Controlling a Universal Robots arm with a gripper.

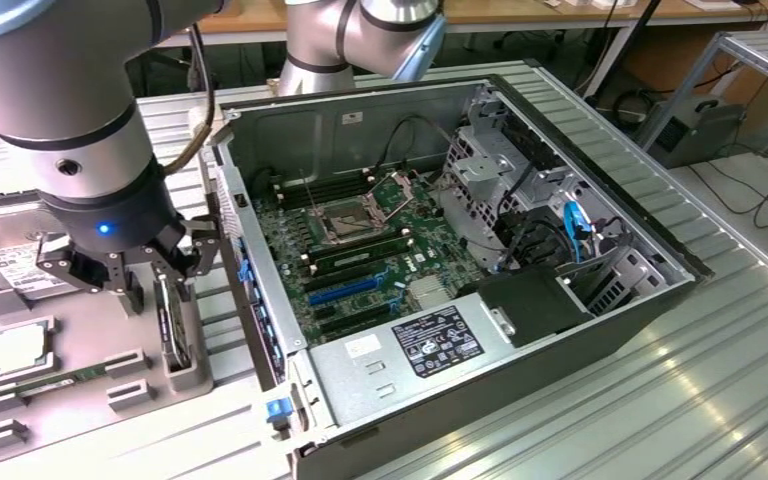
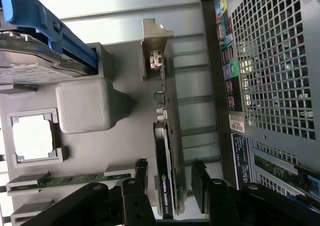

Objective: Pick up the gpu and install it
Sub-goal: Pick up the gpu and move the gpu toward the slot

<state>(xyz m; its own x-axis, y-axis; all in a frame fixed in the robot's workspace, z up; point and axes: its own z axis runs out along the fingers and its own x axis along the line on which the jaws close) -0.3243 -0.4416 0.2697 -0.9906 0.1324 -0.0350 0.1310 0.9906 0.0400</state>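
Just beside the open metal computer case (image 1: 344,385), the gpu (image 2: 165,156), a thin dark card with a silver bracket (image 2: 152,41), stands on edge in a grey moulded tray (image 1: 104,340), straddled by the wide-spread black fingers (image 2: 141,172) of the gripper (image 2: 170,175), neither touching it.

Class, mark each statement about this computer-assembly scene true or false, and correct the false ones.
1. The claw stands open, with a finger on each side of the gpu. True.
2. The gpu is fitted on the motherboard. False: it stands on edge in the grey tray, outside the computer case.
3. The computer case lies with its side open. True.
4. The claw holds the green memory stick. False: it lies in the tray.
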